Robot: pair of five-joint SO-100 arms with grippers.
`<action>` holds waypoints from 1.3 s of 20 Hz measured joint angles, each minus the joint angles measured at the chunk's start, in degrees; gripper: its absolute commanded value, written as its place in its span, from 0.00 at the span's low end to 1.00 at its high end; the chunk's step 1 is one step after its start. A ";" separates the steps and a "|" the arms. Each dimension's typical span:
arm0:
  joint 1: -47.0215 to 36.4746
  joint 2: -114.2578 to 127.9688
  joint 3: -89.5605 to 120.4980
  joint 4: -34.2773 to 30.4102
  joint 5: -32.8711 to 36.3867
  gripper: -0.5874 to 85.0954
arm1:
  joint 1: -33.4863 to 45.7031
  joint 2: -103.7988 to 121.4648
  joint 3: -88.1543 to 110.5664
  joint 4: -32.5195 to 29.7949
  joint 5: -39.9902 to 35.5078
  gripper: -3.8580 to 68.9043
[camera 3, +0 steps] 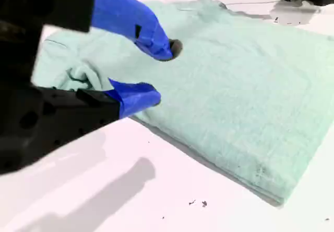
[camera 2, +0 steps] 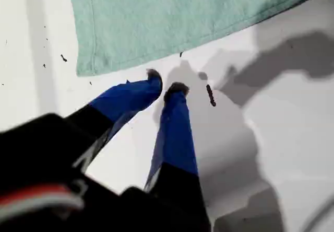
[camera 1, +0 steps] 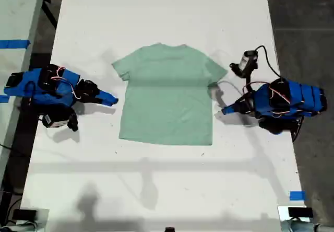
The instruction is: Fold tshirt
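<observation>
Pale mint-green cloth is spread flat and face-up at the middle of the white tabletop (camera 1: 156, 190): the tshirt (camera 1: 167, 99), collar toward the exterior view's top. It is judged light, limp and apt to drag or wrinkle, so it is best pinched at its edges or corners, both layers together. My second gripper (camera 3: 162, 72) is held apart and empty at the shirt's side edge on the exterior view's left, just below the rumpled sleeve (camera 3: 78, 75). My first gripper (camera 2: 166, 83) is seen with tips almost together, holding nothing, on bare tabletop just beside the opposite edge. Open room is left all round the shirt, most toward the exterior view's bottom, and a fold could be laid there unhindered.
</observation>
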 measured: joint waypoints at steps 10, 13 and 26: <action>0.70 0.00 0.00 -0.35 -1.93 0.01 | -0.97 0.09 0.00 0.18 42.63 0.06; 0.88 0.00 0.00 -0.44 -1.93 0.01 | -2.37 0.09 0.00 0.26 42.45 0.06; 0.79 -32.52 -26.98 0.18 5.27 0.01 | -0.97 -39.02 -34.19 4.13 25.75 0.06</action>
